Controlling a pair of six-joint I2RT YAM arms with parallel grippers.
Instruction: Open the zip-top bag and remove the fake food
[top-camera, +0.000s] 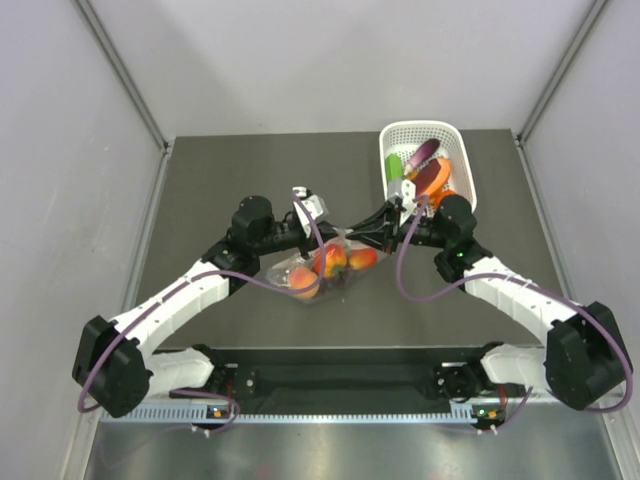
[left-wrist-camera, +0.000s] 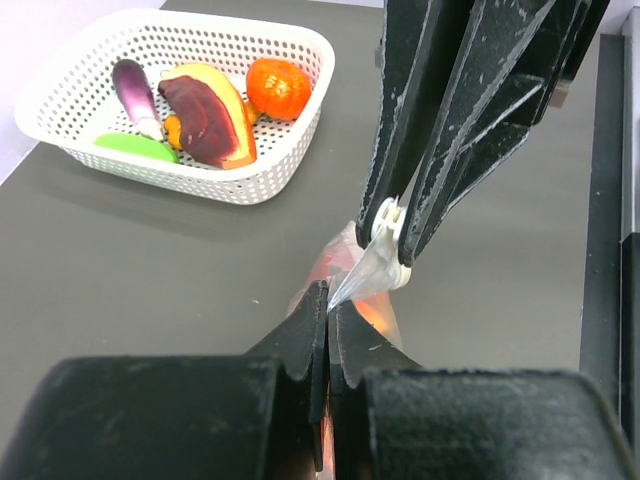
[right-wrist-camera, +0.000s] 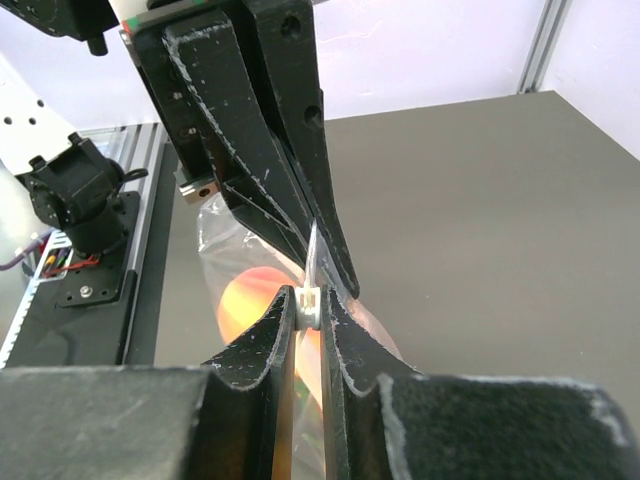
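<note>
The clear zip-top bag lies mid-table between my two grippers, its top edge lifted. Inside are a peach-orange fruit, red-orange fruits and a dark grape bunch. My left gripper is shut on the bag's top edge, and the left wrist view shows its tips pinching the clear plastic. My right gripper faces it, almost tip to tip. In the right wrist view it is shut on the white zip slider. An orange fruit glows through the plastic below.
A white lattice basket stands at the back right, just behind the right wrist. It holds a purple eggplant, a green vegetable and other fake food. The table's side rails run along both edges.
</note>
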